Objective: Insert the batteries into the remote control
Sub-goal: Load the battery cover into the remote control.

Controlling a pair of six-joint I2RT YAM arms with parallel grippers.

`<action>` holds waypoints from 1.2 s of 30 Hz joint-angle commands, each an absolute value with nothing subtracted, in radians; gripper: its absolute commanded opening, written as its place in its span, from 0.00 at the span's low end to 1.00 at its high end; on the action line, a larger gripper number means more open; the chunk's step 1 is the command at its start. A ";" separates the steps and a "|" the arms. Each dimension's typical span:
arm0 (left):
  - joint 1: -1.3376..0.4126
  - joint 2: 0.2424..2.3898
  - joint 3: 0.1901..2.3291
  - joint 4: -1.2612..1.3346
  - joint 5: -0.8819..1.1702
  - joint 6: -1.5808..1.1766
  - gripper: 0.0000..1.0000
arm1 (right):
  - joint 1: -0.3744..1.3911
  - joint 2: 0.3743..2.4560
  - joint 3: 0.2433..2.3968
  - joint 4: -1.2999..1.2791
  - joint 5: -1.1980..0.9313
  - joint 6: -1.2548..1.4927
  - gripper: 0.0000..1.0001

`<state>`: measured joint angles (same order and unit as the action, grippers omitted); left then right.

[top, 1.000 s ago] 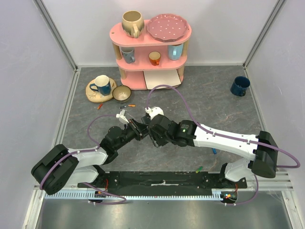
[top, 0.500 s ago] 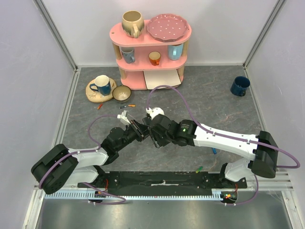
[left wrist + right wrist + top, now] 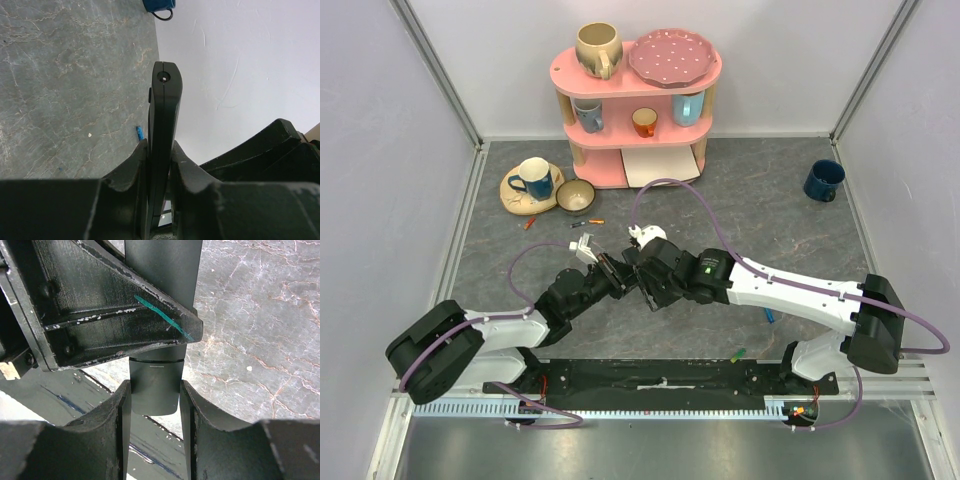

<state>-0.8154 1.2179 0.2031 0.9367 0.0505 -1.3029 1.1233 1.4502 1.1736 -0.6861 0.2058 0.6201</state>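
Right now my left jaws clamp the remote control [image 3: 165, 100] edge-on above the bench [image 3: 770, 200], and my right jaws pinch one end. I'd pull that end piece, likely the cover, straight along the body, never twisting. Farther off, batteries [image 3: 586, 222] lie near the bowl [image 3: 575, 195].

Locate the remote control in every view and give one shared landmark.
Top external: remote control at centre, mostly hidden.
Left wrist: centre, edge-on, clamped in left gripper.
Right wrist: centre, its near end between the fingers of right gripper.
Shared landmark: grey marbled table, in all three.
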 commanded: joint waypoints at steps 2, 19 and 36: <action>-0.877 1.193 0.287 1.190 0.173 -1.373 0.02 | 1.089 1.467 1.172 -0.620 0.270 0.601 0.12; -0.904 1.223 0.293 1.197 0.184 -1.376 0.02 | 1.054 1.456 1.177 -0.618 0.287 0.580 0.12; -0.910 1.221 0.296 1.192 0.170 -1.365 0.02 | 1.042 1.434 1.160 -0.606 0.262 0.566 0.16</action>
<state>-0.8490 1.2507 0.2234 0.9577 0.0227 -1.3029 1.0817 1.4277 1.1725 -0.7116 0.1547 0.5957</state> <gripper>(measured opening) 0.240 0.450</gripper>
